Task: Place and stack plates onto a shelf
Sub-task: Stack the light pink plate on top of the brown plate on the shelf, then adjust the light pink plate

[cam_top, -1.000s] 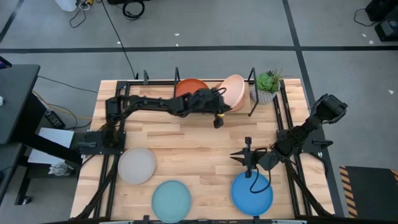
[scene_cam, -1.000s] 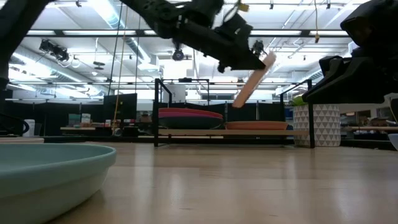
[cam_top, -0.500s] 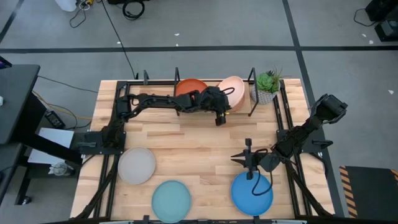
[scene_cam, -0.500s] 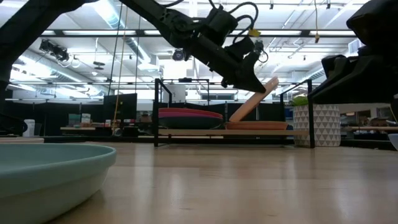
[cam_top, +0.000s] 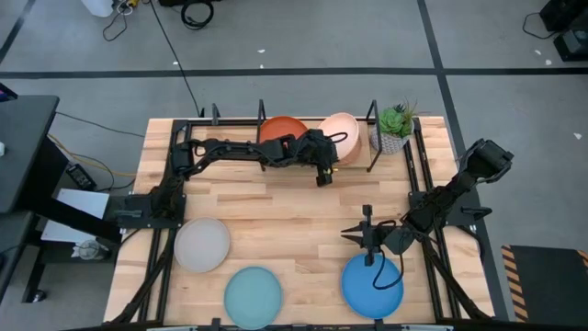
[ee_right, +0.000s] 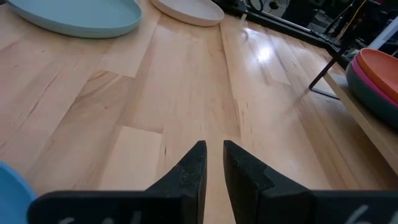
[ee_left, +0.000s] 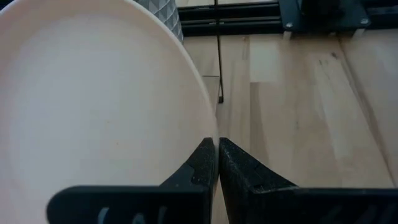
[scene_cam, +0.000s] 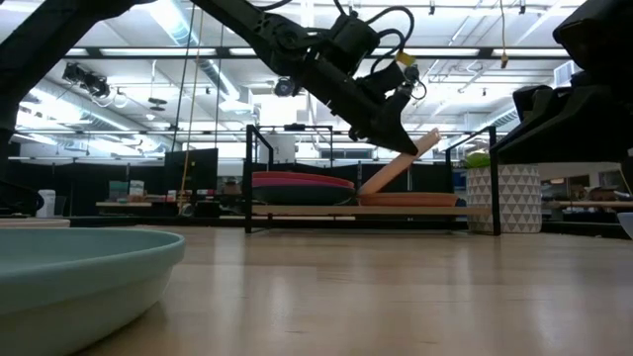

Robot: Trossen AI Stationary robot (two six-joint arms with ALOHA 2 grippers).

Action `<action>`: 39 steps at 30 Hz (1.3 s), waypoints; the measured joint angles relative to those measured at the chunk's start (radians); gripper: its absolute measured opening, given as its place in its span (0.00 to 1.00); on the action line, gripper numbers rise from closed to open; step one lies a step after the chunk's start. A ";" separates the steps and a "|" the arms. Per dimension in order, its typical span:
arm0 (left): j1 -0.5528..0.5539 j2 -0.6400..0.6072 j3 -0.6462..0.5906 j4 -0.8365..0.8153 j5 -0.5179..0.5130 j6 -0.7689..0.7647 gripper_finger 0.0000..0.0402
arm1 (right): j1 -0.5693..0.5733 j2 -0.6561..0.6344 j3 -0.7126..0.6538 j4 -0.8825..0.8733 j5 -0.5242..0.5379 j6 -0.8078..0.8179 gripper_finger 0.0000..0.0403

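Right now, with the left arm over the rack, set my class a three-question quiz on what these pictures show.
1. True or false: the peach plate lies flat on the shelf.
2. Which plate lies nearest the right hand? A grey plate; B bright blue plate; C pale teal plate.
3. Fill in: the left hand is shut on the ____ of the peach plate.

Key
1. False: it is tilted, its raised edge in the left hand, its lower edge down on the shelf's right side.
2. B.
3. Rim.
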 joint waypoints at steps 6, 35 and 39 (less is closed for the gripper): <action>0.000 0.000 0.000 -0.002 -0.031 0.002 0.09 | 0.000 0.000 0.000 0.000 0.000 0.000 0.15; -0.084 0.003 0.021 -0.191 -0.440 0.095 0.16 | -0.016 0.000 0.001 0.079 0.048 -0.137 0.15; -0.098 0.046 0.019 -0.103 -0.536 0.231 0.16 | -0.016 0.000 0.001 0.072 0.047 -0.137 0.15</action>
